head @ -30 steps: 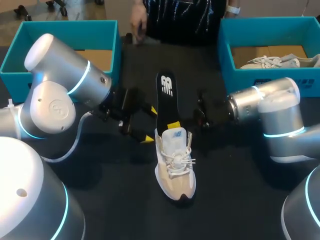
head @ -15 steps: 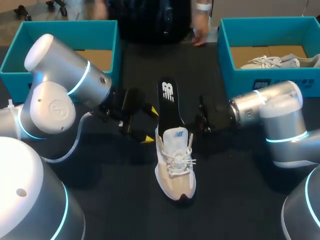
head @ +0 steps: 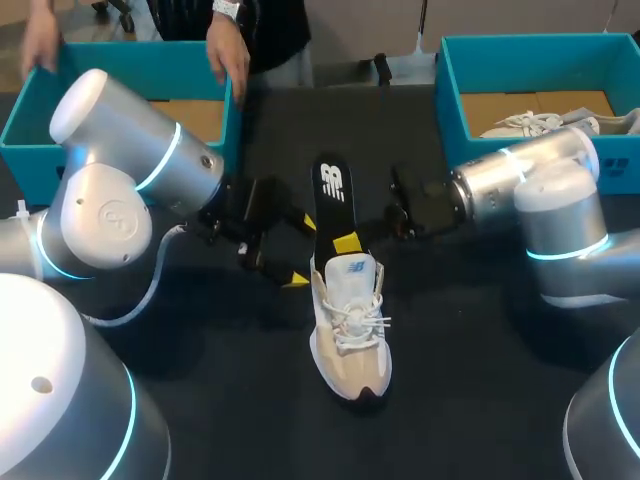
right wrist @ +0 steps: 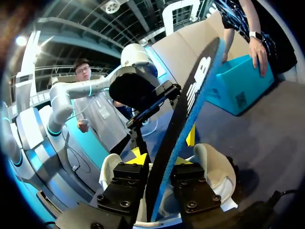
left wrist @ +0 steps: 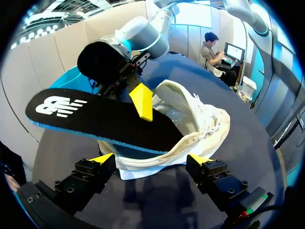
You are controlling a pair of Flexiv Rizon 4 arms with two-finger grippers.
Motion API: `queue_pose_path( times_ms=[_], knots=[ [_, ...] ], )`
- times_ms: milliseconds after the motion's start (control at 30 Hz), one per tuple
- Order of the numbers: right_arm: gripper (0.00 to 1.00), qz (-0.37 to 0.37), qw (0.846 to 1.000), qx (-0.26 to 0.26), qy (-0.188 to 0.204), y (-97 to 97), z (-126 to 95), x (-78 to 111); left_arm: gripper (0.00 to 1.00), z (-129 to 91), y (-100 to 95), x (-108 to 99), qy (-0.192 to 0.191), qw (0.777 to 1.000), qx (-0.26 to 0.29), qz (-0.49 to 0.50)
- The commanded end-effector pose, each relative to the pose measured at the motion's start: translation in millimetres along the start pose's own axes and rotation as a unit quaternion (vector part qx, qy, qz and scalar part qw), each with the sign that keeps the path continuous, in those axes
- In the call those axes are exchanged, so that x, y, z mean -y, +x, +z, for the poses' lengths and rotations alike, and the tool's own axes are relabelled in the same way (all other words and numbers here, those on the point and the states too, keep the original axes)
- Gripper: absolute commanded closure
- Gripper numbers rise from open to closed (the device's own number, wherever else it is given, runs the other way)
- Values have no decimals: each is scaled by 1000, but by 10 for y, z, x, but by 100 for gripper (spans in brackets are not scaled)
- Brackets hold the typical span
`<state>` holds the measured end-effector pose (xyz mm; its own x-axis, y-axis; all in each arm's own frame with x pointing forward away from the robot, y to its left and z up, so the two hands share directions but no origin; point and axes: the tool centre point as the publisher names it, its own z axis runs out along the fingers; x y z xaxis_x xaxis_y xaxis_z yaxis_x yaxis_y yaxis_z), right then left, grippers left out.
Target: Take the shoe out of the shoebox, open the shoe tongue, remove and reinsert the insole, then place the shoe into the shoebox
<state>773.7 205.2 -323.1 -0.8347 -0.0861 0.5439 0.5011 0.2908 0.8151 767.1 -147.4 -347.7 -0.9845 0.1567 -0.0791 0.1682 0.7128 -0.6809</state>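
Pinching insole (head: 333, 195) in right tool (head: 346, 242).

- The bench (head: 470, 340) has a flat, dark, matte top, almost black, and it fills the head view from the near edge to the far side.
- A pale shoe (head: 350, 330) (cream upper, white laces, dark toe tip) stands upright on its sole near the middle of the bench. Its toe points towards the near edge and its heel towards the far side.
- The left shoebox (head: 30, 110) is teal and open-topped, and sits at the far left corner, well apart from the shoe.
- The right shoebox (head: 520, 150) is the same teal, also open-topped, and sits at the far right corner, well apart from the shoe.
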Motion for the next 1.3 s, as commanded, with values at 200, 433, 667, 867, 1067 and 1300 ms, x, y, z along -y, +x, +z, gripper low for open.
queue_pose_path(
  times_ms=[200,433,667,867,1067,1300],
  knots=[
    [100,15,1000,-13,10,-80,54,86,0,-5,22,-17,-2,1000,2,0],
    [100,43,999,-15,13,23,89,265,0,-17,15,-22,-1,1000,6,-2],
    [100,68,997,-20,21,98,124,372,0,-9,5,-27,-1,1000,4,-1],
    [100,84,996,-25,29,137,133,425,0,-6,1,-31,0,1000,3,-1],
    [77,71,997,-15,38,103,110,314,0,-3,3,-38,2,1000,3,-4],
    [67,53,997,-13,47,50,90,171,0,1,4,-32,3,1000,3,-2]
  ],
)
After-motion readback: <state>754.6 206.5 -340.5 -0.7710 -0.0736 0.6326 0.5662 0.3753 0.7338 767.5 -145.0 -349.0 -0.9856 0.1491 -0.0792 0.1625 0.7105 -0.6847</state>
